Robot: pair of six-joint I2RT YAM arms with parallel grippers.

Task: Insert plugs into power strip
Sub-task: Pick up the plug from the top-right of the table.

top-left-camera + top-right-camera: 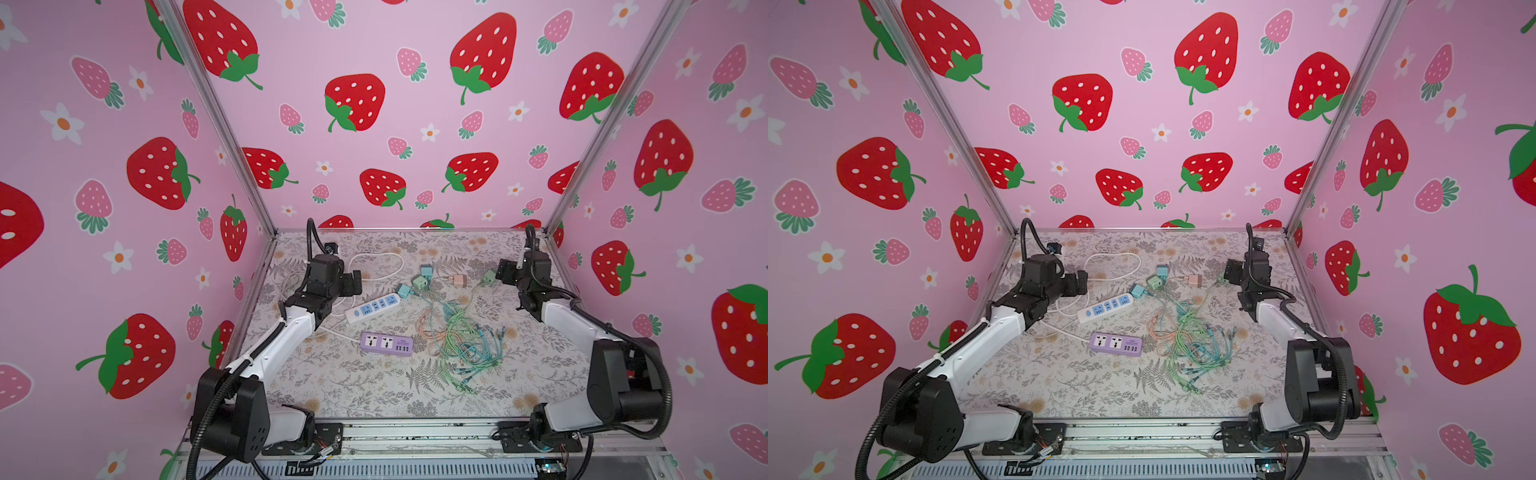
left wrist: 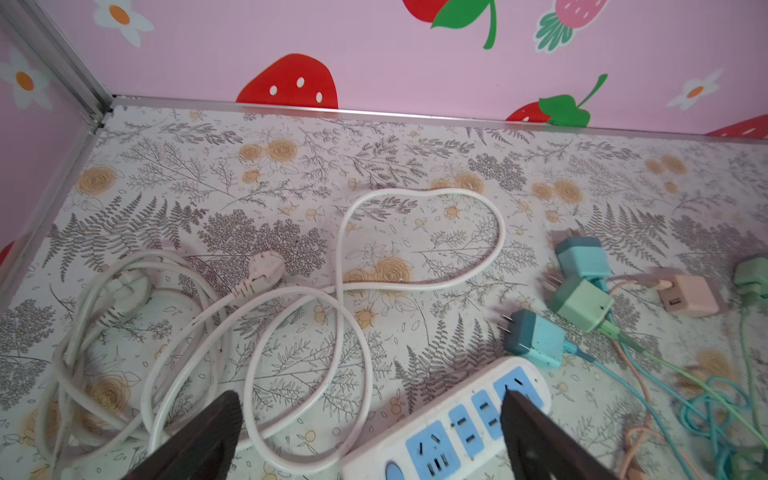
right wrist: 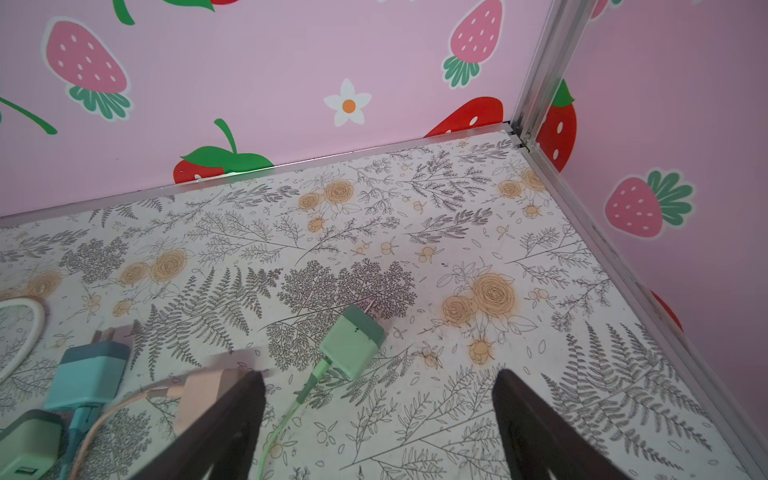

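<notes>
A white power strip [image 1: 372,307] with blue sockets lies left of centre on the table; my left gripper [image 2: 370,399] hovers open high up near its left end. Several pastel plugs lie loose beyond it: teal [image 2: 538,338], mint [image 2: 582,303], teal [image 2: 582,255] and peach [image 2: 690,295]. A separate mint plug [image 3: 353,340] lies on its side at the right, prongs away from me. My right gripper [image 3: 379,376] stands open just short of it, nothing between its fingers.
A purple power strip [image 1: 387,344] sits nearer the front. The plugs' thin coloured cables [image 1: 461,340] lie tangled in the middle. Loops of white cord [image 2: 249,332] cover the back left. The enclosure walls stand close behind both grippers.
</notes>
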